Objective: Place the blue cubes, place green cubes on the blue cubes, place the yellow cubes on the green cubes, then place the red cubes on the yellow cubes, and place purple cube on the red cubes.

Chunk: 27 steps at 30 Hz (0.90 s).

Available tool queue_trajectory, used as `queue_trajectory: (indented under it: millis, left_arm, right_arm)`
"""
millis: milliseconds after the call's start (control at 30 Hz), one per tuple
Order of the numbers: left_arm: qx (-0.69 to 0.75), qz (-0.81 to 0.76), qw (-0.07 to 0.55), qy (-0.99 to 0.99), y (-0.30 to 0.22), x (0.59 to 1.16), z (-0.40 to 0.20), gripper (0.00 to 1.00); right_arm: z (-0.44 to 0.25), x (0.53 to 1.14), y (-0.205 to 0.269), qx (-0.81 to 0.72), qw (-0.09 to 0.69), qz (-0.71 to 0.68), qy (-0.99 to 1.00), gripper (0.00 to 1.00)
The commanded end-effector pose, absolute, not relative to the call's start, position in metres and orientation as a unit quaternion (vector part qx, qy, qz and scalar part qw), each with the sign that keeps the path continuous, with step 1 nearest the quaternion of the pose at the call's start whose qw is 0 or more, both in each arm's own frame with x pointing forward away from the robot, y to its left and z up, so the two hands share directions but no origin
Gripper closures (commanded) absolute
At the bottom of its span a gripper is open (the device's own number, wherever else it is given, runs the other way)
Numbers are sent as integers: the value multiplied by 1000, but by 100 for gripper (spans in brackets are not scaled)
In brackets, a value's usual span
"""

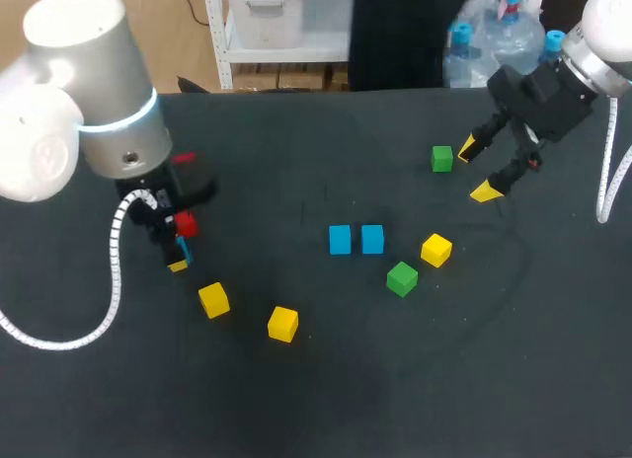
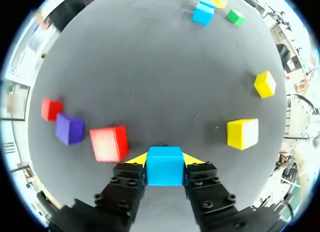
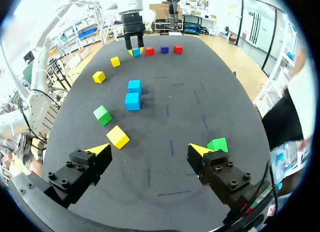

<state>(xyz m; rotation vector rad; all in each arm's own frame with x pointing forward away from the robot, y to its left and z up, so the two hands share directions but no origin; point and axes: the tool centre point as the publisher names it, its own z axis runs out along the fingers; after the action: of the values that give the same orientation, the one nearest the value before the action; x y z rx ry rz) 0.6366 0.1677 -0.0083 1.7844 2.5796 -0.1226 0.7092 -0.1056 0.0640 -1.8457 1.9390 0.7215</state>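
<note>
as the blue cube (image 2: 164,168), judged light, rigid and smooth-faced, sits clamped by opposite flat sides in the left gripper (image 2: 164,158) at the frame's left, the right gripper (image 1: 475,172) hangs wide open and empty at upper right.

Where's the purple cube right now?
In the left wrist view, the purple cube sits between the nearer red cube and the farther red cube, beside the left gripper holding a blue cube.

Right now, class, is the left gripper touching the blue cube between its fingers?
Touching. The left wrist view shows the blue cube pressed between both fingers of the left gripper, with no gap on either side.
</note>
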Motion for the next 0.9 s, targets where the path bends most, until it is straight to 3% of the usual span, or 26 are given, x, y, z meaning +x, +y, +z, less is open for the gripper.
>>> queue_trajectory:
  millis: [33, 900]
  left_arm:
    - [583, -15, -11, 812, 147, 637, 13, 100]
    - [604, -29, 30, 796, 48, 631, 13, 100]
  right_arm:
    - [64, 709, -106, -654, 184, 256, 687, 0]
    - [64, 709, -106, -654, 184, 256, 687, 0]
